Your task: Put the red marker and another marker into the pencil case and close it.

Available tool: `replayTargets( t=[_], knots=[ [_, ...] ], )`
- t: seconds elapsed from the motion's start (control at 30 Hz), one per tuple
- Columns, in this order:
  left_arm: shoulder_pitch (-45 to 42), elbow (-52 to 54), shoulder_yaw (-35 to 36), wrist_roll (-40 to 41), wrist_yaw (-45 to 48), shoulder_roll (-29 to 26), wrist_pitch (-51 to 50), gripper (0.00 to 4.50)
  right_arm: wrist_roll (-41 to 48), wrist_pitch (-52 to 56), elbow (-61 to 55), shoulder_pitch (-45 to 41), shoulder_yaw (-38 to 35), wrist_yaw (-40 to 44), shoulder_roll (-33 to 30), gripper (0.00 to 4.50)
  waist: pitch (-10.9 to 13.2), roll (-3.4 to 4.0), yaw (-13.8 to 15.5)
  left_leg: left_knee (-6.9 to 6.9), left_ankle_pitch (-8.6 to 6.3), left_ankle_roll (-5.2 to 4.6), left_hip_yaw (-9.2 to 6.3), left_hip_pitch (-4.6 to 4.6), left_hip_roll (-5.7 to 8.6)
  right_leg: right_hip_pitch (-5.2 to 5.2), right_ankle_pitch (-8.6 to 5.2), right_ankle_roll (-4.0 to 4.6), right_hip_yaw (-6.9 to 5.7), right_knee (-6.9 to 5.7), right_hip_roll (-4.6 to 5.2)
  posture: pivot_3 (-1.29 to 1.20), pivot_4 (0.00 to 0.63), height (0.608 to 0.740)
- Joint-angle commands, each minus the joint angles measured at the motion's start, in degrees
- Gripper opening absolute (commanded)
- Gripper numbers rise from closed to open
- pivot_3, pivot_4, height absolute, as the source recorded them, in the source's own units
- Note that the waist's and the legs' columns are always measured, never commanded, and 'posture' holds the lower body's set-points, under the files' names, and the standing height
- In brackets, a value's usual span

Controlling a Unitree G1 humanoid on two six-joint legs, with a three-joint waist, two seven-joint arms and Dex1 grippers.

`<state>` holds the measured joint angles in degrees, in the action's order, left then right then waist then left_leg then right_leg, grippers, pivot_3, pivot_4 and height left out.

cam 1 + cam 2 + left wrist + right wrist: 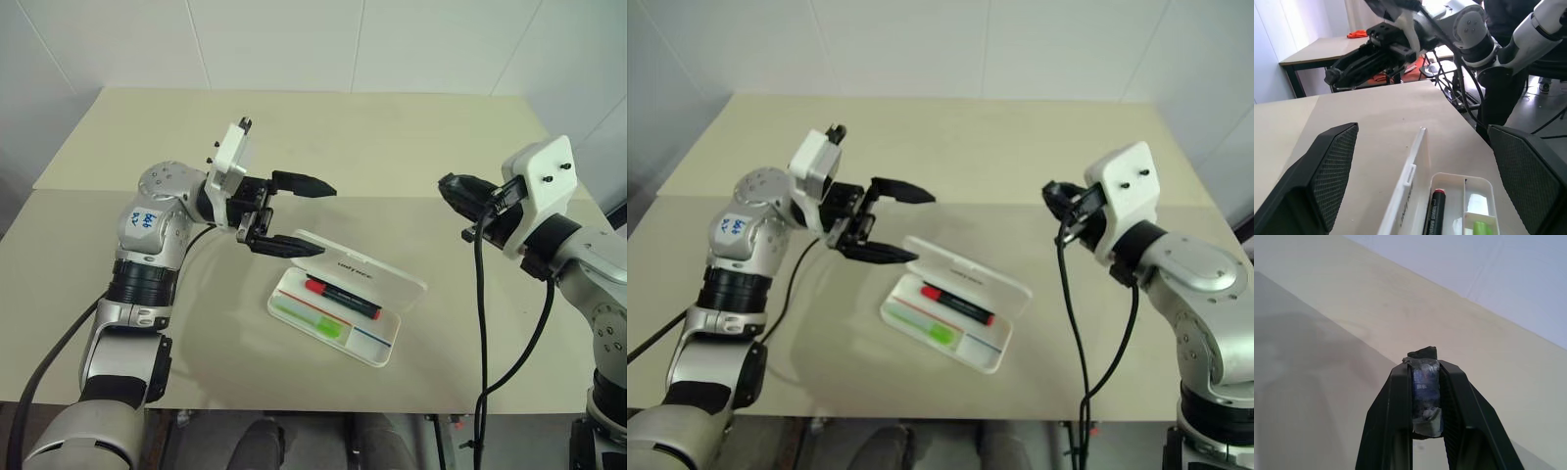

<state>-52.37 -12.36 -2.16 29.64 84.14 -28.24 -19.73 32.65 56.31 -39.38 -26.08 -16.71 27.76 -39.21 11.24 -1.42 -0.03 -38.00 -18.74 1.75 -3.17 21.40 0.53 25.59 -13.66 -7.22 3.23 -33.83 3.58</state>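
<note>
The white pencil case (390, 345) lies open in the middle of the table, its lid (362, 269) folded back away from me. Inside it the red marker (343, 300), black with a red cap, lies slantwise, and the light-green marker (318, 323) rests in the front compartment. My left gripper (327, 219) hovers open and level just above the lid's left end, holding nothing. In the left wrist view the lid's edge (1410, 186) and the red marker (1434, 215) show between its fingers (1327, 171). My right gripper (446, 186) is raised at the right, shut, well clear of the case. A small dark bit shows between its fingertips (1425, 367).
The beige table (147, 323) spreads around the case, with a seam (392, 201) running across it behind the grippers. A black cable (482, 323) hangs from my right wrist down past the table's front edge. White walls stand behind.
</note>
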Motion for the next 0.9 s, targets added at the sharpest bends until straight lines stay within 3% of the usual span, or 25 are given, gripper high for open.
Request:
replayTargets(
  t=[0.03,0.23,0.43,0.67,0.9],
  knots=[
    [1.58,6.03,1.37,2.89,-0.47,-1.11,-2.10,4.50,6.10,1.01,-5.06,0.76,-2.04,3.19,-2.09,0.41,0.00,0.00,-0.02,0.00,0.00,0.00,0.00,0.00,0.00,0.00,0.00,0.00,0.00,0.01,0.01,0.00,0.150,0.740],
    [7.09,16.82,1.20,6.02,-3.52,-2.10,-6.89,4.50,18.39,5.13,-11.18,5.03,-1.79,6.00,-6.08,0.41,0.00,0.00,-0.02,0.00,-0.02,-0.03,0.00,-0.01,-0.05,-0.01,0.00,0.01,0.00,0.00,-0.01,0.00,0.150,0.740],
    [11.66,23.87,0.34,7.34,-5.75,-3.61,-9.59,4.50,22.74,4.75,-12.15,7.28,-0.30,4.57,-8.57,0.41,0.00,0.00,-0.08,-0.10,-0.01,-0.02,0.10,-0.20,-0.05,-0.11,-0.02,0.04,0.07,0.05,-0.02,0.00,0.150,0.740],
    [17.01,29.49,-1.08,7.91,-5.89,-5.92,-10.64,4.50,23.09,4.07,-11.88,10.03,3.42,5.87,-12.21,0.41,0.00,0.00,-0.07,-0.15,0.04,0.03,0.11,-0.27,-0.09,-0.11,-0.04,0.13,0.07,-0.06,-0.09,0.00,0.150,0.740],
    [19.98,30.22,-3.76,5.91,-4.94,-7.02,-8.11,4.50,14.90,0.50,-10.14,12.26,12.89,8.46,-16.00,0.41,0.00,0.00,-0.04,-0.16,0.04,0.03,0.12,-0.26,-0.07,-0.12,-0.04,0.13,0.07,-0.04,-0.07,0.00,0.150,0.740]
  ],
)
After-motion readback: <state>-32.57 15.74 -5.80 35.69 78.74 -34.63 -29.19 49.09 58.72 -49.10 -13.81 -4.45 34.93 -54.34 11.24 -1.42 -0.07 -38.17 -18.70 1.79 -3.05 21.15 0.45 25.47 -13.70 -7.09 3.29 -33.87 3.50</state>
